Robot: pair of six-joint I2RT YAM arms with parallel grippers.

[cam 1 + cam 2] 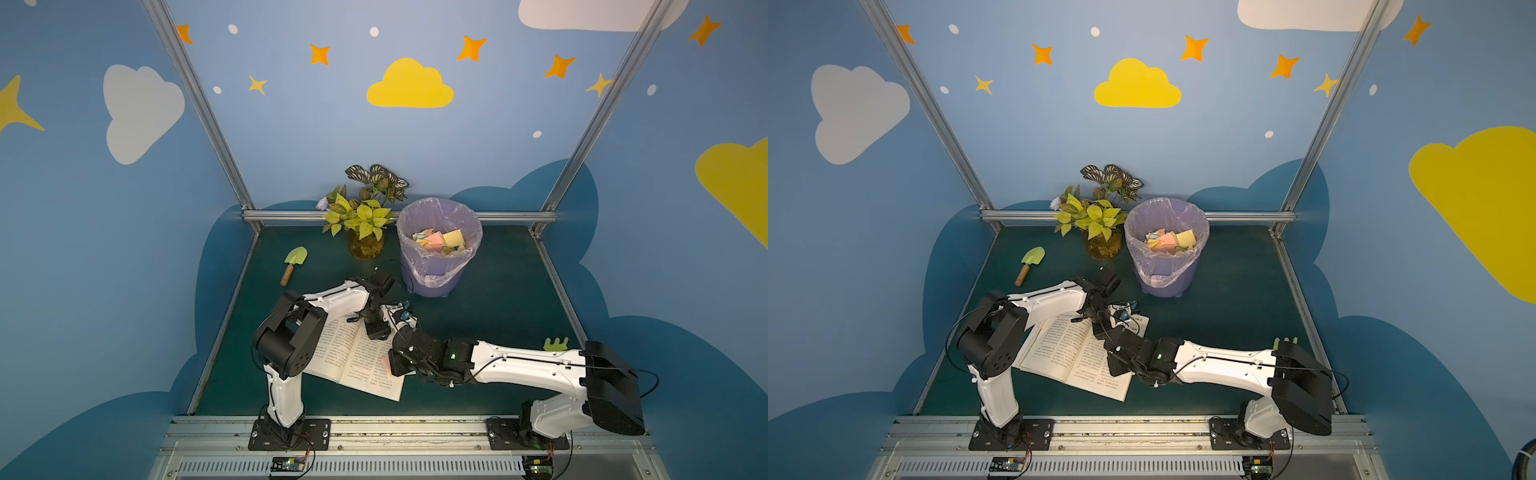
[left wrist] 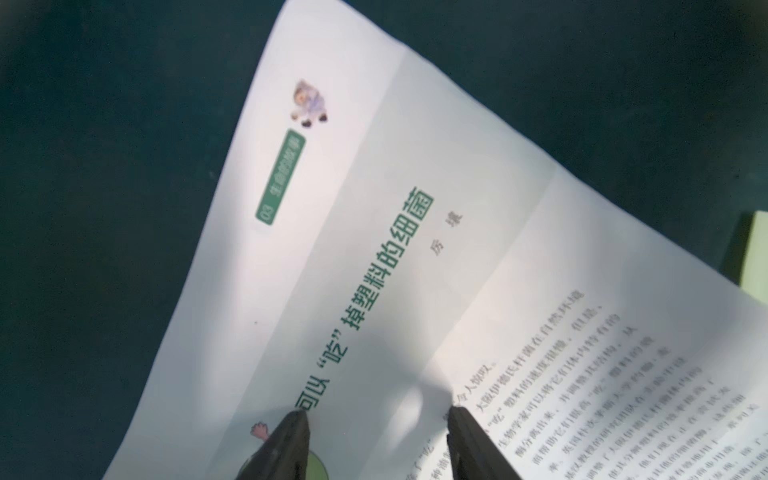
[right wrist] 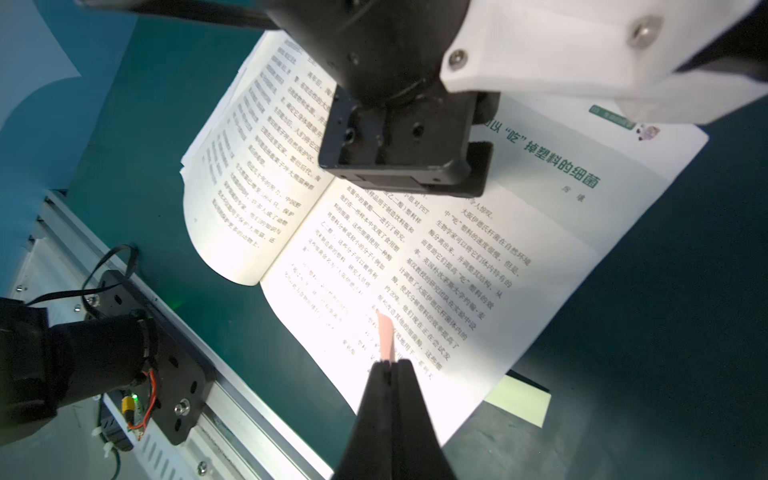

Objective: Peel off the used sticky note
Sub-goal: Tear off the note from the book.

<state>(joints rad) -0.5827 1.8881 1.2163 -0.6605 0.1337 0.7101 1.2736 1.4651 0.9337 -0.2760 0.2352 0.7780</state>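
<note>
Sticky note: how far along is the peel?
Done: right tool is shut on the pink sticky note. In hand: the note stands up off the open book; its far tip looks close to the page, so possibly not free. Left tool, open, sits at the page, apparently steadying it. Left: pull clear, probably drop it in the bin.

Bare mat [image 1: 498, 299] lay open right of the bin [image 1: 432, 274] and around the trowel [image 1: 294, 262]. Over the book [image 1: 357, 365], the left arm [image 1: 332, 296] and right arm [image 1: 528, 363] met closely, crowding that space. The plant [image 1: 365, 216] and bin blocked the back.
</note>
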